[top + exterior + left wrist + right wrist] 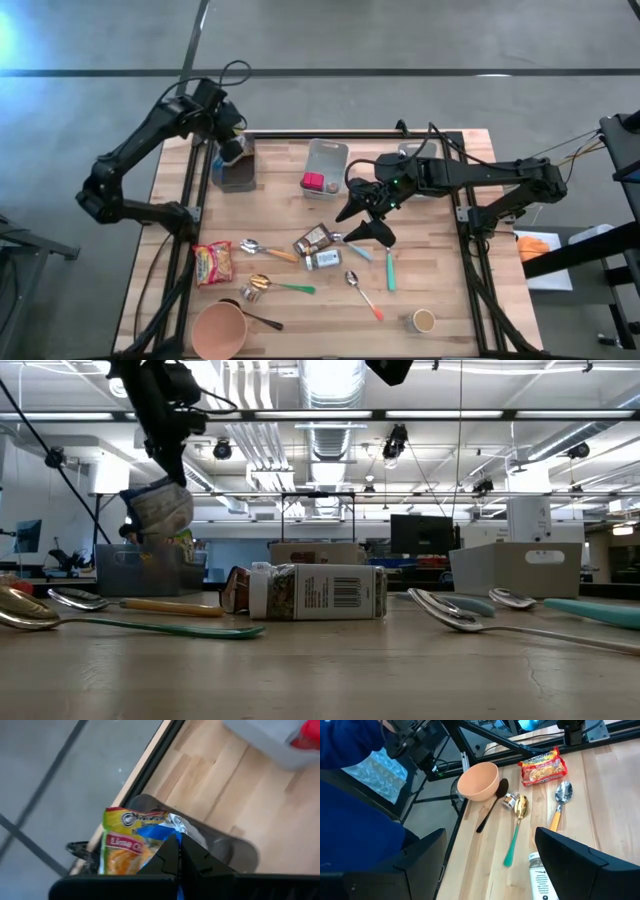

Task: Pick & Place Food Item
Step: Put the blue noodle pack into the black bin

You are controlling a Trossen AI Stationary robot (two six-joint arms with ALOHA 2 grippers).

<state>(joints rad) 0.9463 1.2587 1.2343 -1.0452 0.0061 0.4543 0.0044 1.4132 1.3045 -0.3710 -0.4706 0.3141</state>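
A crinkled yellow, green and blue snack packet (pixel 127 847) hangs from my left gripper (pixel 178 851), which is shut on it at the table's far left corner (pixel 231 137). In the low view the packet (pixel 160 506) hangs just above a dark grey bin (pixel 138 570) that stands on the table (pixel 237 174). My right gripper (pixel 364 214) stands open above the middle of the table, over two spice bottles (pixel 320 250), with nothing between its fingers (pixel 490 870). My left gripper pinches the packet's crumpled end (pixel 167 832) between its two shut fingers. The fingers come from above, slanting down. The packet hangs below them, lifted clear of the table and over the dark grey bin's open top.
A light grey bin (pixel 326 160) holding a red item (pixel 313 182) stands at the far middle. A ramen packet (pixel 213 262), several spoons (pixel 268 252), a pink bowl (pixel 218 330) and a small cup (pixel 423 320) lie on the near half.
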